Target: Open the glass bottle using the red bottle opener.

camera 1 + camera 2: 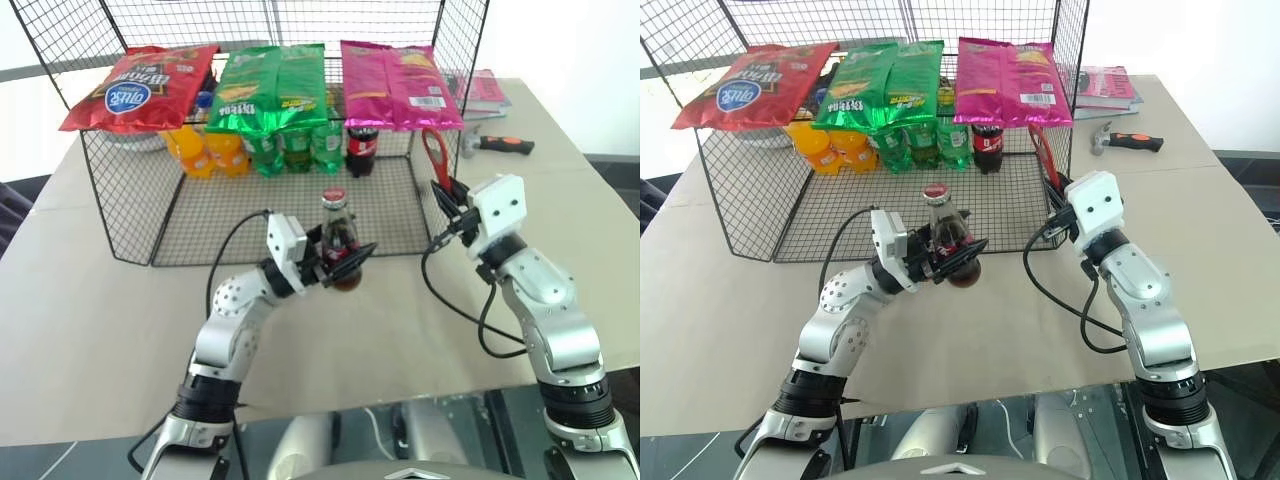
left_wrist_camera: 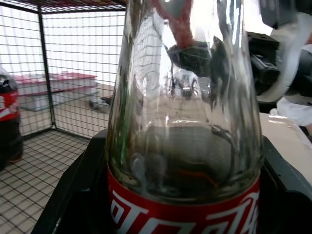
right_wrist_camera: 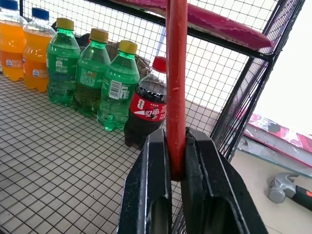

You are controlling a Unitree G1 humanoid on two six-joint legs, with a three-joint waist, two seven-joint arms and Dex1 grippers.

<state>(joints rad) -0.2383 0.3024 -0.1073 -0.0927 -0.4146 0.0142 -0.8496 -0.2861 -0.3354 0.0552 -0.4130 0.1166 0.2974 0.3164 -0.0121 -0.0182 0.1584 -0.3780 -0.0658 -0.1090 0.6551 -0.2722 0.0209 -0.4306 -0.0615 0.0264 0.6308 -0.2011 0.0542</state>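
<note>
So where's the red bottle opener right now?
The red bottle opener stands upright in the right gripper, beside the wire rack's right wall, with the hammer on the table behind it.

Silver arms; white wrists; black cables

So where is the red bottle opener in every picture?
Left eye view: the red bottle opener sticks up from the right gripper, right of centre.
Right eye view: same, beside the wire rack.
Left wrist view: can't tell.
Right wrist view: its handle is clamped, centre.
</note>
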